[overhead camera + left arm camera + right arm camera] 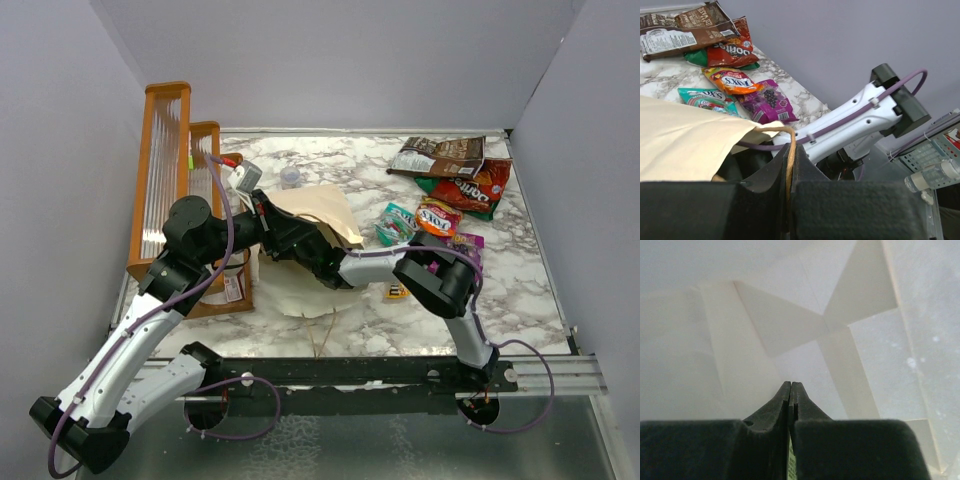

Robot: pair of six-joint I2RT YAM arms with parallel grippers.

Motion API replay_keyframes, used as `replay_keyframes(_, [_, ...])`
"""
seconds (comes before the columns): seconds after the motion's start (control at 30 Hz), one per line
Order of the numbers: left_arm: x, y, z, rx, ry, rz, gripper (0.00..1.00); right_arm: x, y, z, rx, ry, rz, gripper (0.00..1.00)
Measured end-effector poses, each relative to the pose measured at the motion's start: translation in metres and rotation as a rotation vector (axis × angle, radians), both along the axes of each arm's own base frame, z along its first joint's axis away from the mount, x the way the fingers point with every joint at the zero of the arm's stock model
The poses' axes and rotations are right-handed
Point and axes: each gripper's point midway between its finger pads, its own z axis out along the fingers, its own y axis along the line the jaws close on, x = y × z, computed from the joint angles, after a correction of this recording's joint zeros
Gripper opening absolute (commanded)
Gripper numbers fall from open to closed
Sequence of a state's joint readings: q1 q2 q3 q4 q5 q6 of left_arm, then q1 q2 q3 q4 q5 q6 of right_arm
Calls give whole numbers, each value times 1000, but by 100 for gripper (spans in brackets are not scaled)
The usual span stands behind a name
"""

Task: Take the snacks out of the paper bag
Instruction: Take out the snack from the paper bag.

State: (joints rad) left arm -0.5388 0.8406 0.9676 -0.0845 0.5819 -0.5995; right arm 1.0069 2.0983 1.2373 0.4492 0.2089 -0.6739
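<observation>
Marbled tabletop, plain grey walls

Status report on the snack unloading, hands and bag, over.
Left hand shut on handle, holding paper bag open. Right hand shut inside bag, catch unclear. Several snacks out beside it. No obstruction seen.

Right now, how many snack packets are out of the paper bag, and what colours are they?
Brown chip bag: 1
Red chip bag: 1
Green chip bag: 1
Orange packet: 1
Teal-pink packet: 1
Purple pouch: 1
Yellow-brown candy pack: 1
Total outside the paper bag: 7
</observation>
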Motion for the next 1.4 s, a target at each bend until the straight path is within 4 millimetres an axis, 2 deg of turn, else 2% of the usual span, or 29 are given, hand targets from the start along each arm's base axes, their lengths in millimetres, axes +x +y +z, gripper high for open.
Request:
replay_keyframes(0.07, [1,0,0,1,-3,7,0,-6,2,16,59,35,6,3])
replay_keyframes(0.17, [3,0,0,3,-5,11,0,-15,3,32,140,101,-1,34])
replay_keyframes(0.2, [3,0,-1,3,-5,11,0,-16,4,32,157,124,-10,42])
replay_keyframes(0.27, [3,0,-1,3,-5,11,0,-18,2,26,174,168,-40,49])
replay_keyframes(0.37, [4,0,-1,5,-5,15,0,-18,-3,11,172,214,-94,54])
replay_keyframes(0.53, [6,0,-2,5,-3,25,0,-16,-10,-25,115,255,-169,61])
replay_keyframes(0.63, [7,0,-4,7,0,28,0,-10,-14,-39,85,266,-235,62])
replay_keyframes(0.7, [11,1,-5,7,1,44,0,-6,-13,-35,92,269,-279,63])
replay_keyframes(0.87, [25,6,-10,10,11,126,0,-14,-15,-38,102,294,-340,62])
replay_keyframes(0.97, [32,10,-10,10,11,175,0,-21,-16,-38,128,320,-370,49])
replay_keyframes(1.03, [37,14,-10,9,11,209,0,-25,-19,-39,141,340,-382,34])
replay_keyframes(1.1, [41,17,-11,9,11,242,0,-29,-23,-39,148,351,-393,29])
replay_keyframes(1.23, [44,21,-11,9,6,271,0,-30,-31,-42,131,341,-432,29])
replay_keyframes(1.3, [46,22,-11,10,5,282,0,-29,-35,-41,112,321,-449,35])
replay_keyframes(1.4, [48,23,-14,16,7,296,0,-29,-38,-36,79,277,-473,48])
